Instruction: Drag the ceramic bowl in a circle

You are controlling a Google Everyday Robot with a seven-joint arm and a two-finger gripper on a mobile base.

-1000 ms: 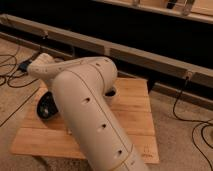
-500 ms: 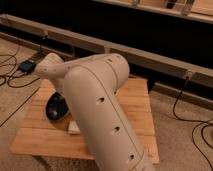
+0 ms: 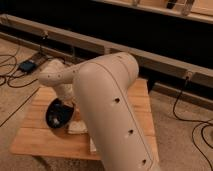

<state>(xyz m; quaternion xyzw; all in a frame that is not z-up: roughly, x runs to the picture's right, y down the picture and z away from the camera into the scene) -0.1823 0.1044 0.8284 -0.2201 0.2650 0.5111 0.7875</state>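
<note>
Since half a second ago the bowl [image 3: 59, 114] sits slightly nearer the desk's front, and the arm [image 3: 107, 107] has swung with it, its elbow joint still over the centre of the desk [image 3: 35, 137]. Bowl: black, glossy, round, resting on the wooden desk near the left edge, right side hidden by the arm. Tool [image 3: 73, 106]: hidden behind the forearm, at or just beside the bowl's right rim; its fingers are shut, but cannot tell whether it touches the bowl. A pale object [image 3: 77, 126] lies on the desk just right of the bowl, partly under the arm; identity unclear. Arm's large cream shell fills the centre of view, running from lower right up to the elbow. Cables [image 3: 15, 70] and a small dark box lie on the floor at left; more cables [image 3: 192, 117] at right.
</note>
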